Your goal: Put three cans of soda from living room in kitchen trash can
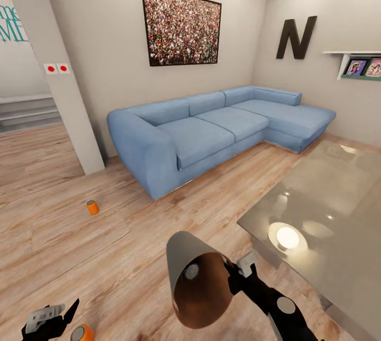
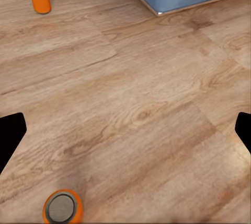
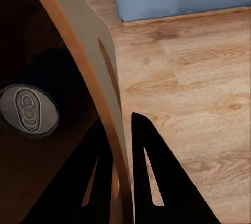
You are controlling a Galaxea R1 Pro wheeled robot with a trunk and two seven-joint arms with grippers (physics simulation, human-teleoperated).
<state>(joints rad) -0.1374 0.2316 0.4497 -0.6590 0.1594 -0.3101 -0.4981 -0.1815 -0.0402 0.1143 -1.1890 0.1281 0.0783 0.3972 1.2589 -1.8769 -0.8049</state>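
Left claw (image 2: 125, 130) spread wide above nearest orange soda can (image 2: 63, 208) on wood floor (image 2: 136, 93); right claw (image 3: 121, 145) clamped on pale grey tapered bin's (image 1: 198, 277) rim, can (image 3: 29, 110) inside. Collecting step; next: descend, centre, grip.

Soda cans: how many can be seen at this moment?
3. One orange can stands on the floor near the sofa, another beside the left gripper, and one lies inside the bin.
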